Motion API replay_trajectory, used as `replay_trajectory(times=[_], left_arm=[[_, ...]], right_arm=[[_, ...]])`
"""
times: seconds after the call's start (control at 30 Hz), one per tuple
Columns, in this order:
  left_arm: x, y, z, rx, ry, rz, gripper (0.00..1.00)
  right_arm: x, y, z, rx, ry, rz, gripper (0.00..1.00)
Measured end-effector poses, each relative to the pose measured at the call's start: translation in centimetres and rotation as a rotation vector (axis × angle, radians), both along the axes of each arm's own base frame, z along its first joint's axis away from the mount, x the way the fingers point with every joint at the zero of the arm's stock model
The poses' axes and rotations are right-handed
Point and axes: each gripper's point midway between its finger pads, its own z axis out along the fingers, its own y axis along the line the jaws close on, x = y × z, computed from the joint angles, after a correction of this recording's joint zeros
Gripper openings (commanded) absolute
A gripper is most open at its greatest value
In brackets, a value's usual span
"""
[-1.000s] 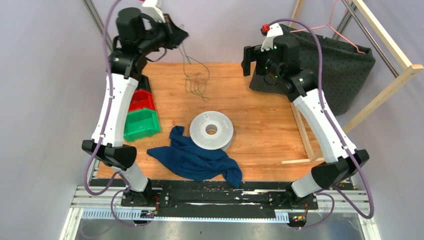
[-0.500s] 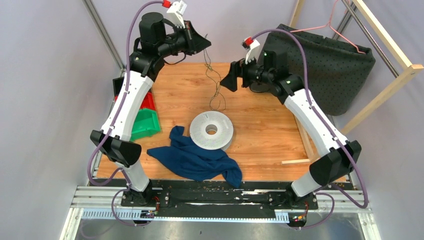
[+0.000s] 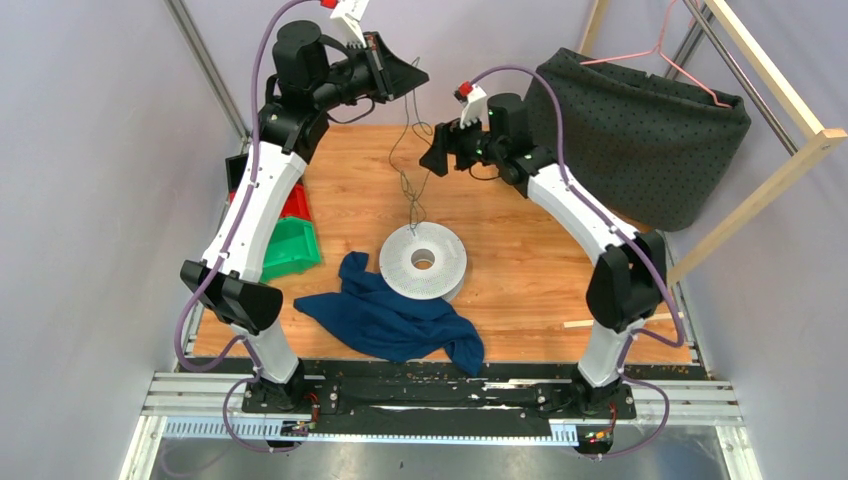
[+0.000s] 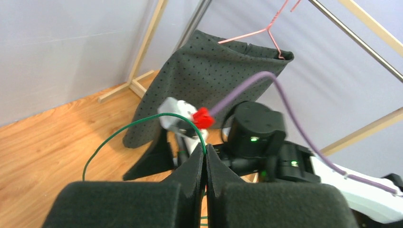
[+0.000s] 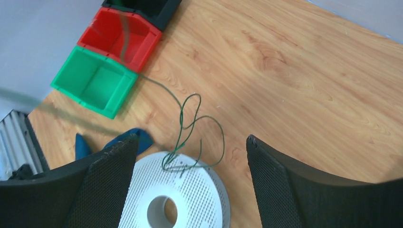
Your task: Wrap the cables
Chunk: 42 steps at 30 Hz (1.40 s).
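Observation:
My left gripper [image 3: 415, 78] is raised high over the back of the table, shut on the thin green wire [image 4: 142, 124]. The wire [image 3: 408, 170] hangs down from it, and its tangled lower end [image 5: 190, 137] hangs in the air above the far rim of the white perforated spool [image 3: 423, 260]. The spool [image 5: 176, 194] lies flat on the wooden table. My right gripper [image 3: 433, 155] is open and empty, held in the air just right of the hanging wire, above the spool; its fingers [image 5: 285, 190] frame the spool from above.
A blue cloth [image 3: 395, 320] lies crumpled left of and in front of the spool. Green [image 3: 283, 248], red [image 3: 283, 200] and black bins stand at the table's left edge. A dark dotted cloth [image 3: 640, 130] hangs on a wooden frame at the back right.
My left gripper has swung right with the wire, carrying its loose end from the table's back to above the spool's rim. My right gripper has moved left, close to the hanging wire.

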Motion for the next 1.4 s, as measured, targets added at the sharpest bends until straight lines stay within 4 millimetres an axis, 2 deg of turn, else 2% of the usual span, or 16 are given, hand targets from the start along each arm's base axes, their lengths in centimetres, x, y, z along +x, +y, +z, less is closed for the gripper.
replay_trajectory(times=[0.03,0.07,0.13,0.17,0.3,0.43,0.53,0.63,0.73,0.9,1.0,1.03,1.1,1.17,1.33,1.4], left_arm=[[0.0,0.0,0.1,-0.006,0.000,-0.003,0.00],[-0.1,-0.1,0.3,-0.011,0.000,-0.006,0.00],[-0.2,-0.2,0.5,-0.024,-0.001,-0.012,0.00],[-0.2,-0.2,0.6,-0.028,-0.002,-0.013,0.00],[0.1,-0.1,0.6,-0.030,0.004,0.003,0.00],[1.4,1.0,-0.5,0.011,0.026,0.101,0.00],[2.6,2.8,-1.2,0.043,0.051,0.204,0.00],[4.3,4.7,-1.4,0.049,0.060,0.303,0.00],[5.9,5.5,-2.4,0.051,0.080,0.358,0.00],[9.0,3.5,-6.9,0.057,0.169,0.320,0.00],[10.0,1.3,-10.3,0.070,0.237,0.263,0.00],[10.0,0.2,-11.5,0.079,0.257,0.236,0.00],[9.6,-1.6,-13.5,0.105,0.282,0.197,0.00],[9.2,-3.0,-15.6,0.139,0.308,0.167,0.00],[8.8,-4.5,-21.2,0.252,0.388,0.128,0.00],[8.8,-4.1,-22.6,0.294,0.408,0.142,0.00]], right_arm=[[0.7,0.3,-0.5,0.002,0.005,-0.010,0.78],[1.4,0.6,-1.0,0.010,0.011,-0.021,0.65],[3.0,1.3,-1.4,0.037,0.019,-0.046,0.13],[3.7,1.7,-1.6,0.055,0.023,-0.059,0.02],[4.7,1.7,-2.0,0.090,0.059,-0.119,0.01],[3.1,-1.2,-0.3,0.077,0.027,-0.219,0.01],[0.9,-4.8,3.6,0.072,-0.040,-0.274,0.01],[-1.3,-9.0,9.3,0.058,-0.165,-0.334,0.01],[-4.0,-11.7,14.5,0.048,-0.282,-0.368,0.01],[-9.0,-14.6,21.0,0.054,-0.417,-0.398,0.01],[-10.4,-15.9,22.2,0.044,-0.444,-0.431,0.01],[-10.4,-16.3,21.7,0.027,-0.437,-0.445,0.01],[-9.6,-16.7,18.9,-0.029,-0.388,-0.476,0.01],[-8.5,-17.3,13.8,-0.121,-0.294,-0.508,0.01],[-6.4,-18.7,-2.0,-0.462,0.110,-0.549,0.01],[-6.8,-18.9,-4.9,-0.547,0.214,-0.526,0.01]])
